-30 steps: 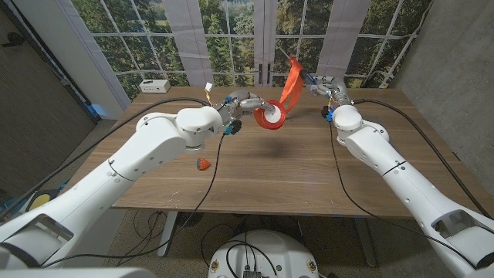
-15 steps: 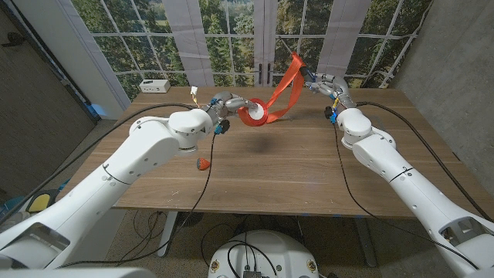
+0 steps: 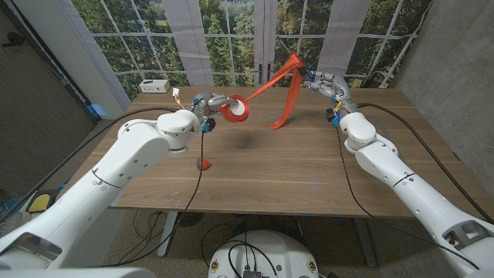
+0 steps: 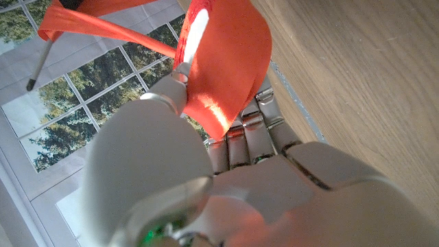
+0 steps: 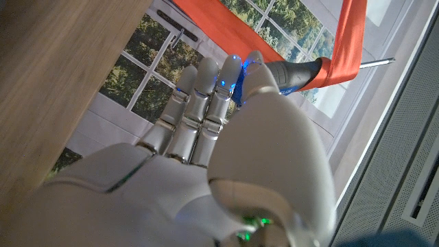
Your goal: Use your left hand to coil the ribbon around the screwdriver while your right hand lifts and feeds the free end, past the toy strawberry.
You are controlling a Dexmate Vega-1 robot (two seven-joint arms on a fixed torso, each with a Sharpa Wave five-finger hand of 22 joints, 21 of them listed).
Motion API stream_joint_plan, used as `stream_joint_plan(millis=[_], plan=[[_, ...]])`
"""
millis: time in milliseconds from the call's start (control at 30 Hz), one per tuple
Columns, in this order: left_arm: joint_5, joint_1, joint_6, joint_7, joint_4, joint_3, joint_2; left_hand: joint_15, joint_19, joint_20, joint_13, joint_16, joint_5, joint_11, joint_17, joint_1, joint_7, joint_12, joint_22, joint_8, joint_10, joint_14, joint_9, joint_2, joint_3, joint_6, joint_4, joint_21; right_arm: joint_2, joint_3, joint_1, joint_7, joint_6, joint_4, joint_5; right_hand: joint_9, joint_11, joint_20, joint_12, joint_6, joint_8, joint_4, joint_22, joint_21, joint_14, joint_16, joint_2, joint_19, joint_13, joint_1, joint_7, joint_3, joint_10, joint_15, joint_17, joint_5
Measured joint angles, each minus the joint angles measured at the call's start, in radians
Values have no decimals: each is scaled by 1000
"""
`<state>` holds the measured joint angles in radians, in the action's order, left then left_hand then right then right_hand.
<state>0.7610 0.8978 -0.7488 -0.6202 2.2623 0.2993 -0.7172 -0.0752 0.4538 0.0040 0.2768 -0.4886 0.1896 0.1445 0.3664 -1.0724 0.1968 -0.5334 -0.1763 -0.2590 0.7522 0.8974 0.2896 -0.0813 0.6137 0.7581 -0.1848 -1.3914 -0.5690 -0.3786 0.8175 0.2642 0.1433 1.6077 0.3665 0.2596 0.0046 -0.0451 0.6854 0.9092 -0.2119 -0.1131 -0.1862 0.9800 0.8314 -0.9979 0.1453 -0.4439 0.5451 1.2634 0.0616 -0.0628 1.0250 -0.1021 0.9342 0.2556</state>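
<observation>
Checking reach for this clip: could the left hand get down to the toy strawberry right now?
Probably not as things stand: the left hand holds the ribbon roll up near the table's far side, while the toy strawberry lies nearer, beneath the forearm. It would have to let go first.

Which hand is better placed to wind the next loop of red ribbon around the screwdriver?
Left hand: it grips the ribbon roll, free to circle, while the right hand holds the screwdriver.

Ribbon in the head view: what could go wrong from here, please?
1. The ribbon is only draped over the screwdriver in the right hand. The left hand pulls it taut, so it may slide off the tip.
2. The free end hangs loose, and further pull could probably drag it over.
</observation>
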Motion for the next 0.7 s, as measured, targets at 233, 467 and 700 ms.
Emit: stream_joint_plan(millis=[233, 467, 700], plan=[[10, 16, 1, -43, -6, -26, 0, 0, 0, 0, 1, 2, 0, 0, 0, -1, 0, 3, 0, 3, 0, 0, 1, 1, 0, 0, 0, 0, -7, -16, -14, -47, 72, -46, -7, 5, 3, 1, 0, 0, 4, 0, 0, 0, -7, 7, 0, 7, 4, 0, 0, 0, -6, 0, 8, 0], [7, 6, -5, -81, -33, -46, 6, 0, 0, 0, 1, 3, 0, 2, 0, -1, 0, 4, 0, 7, 2, 0, 7, 1, 0, 0, 0, 0, -19, -33, -28, -189, 206, -65, -7, 5, -3, -1, 1, 0, 4, 0, 0, 4, -10, 14, 0, 16, 5, 0, 0, 0, -11, 4, 15, 0], [-12, -49, -15, -84, -70, -25, 15, 0, 0, 0, 2, 4, 0, 2, 0, -1, 0, 4, 0, 4, 2, 0, 7, 1, 0, 1, 0, 0, -28, -49, -45, -266, 235, -72, 6, 5, -3, -1, 1, 0, 4, 0, 0, 8, -10, 18, 0, 16, 5, 0, 0, 0, -11, 4, 18, 0]])
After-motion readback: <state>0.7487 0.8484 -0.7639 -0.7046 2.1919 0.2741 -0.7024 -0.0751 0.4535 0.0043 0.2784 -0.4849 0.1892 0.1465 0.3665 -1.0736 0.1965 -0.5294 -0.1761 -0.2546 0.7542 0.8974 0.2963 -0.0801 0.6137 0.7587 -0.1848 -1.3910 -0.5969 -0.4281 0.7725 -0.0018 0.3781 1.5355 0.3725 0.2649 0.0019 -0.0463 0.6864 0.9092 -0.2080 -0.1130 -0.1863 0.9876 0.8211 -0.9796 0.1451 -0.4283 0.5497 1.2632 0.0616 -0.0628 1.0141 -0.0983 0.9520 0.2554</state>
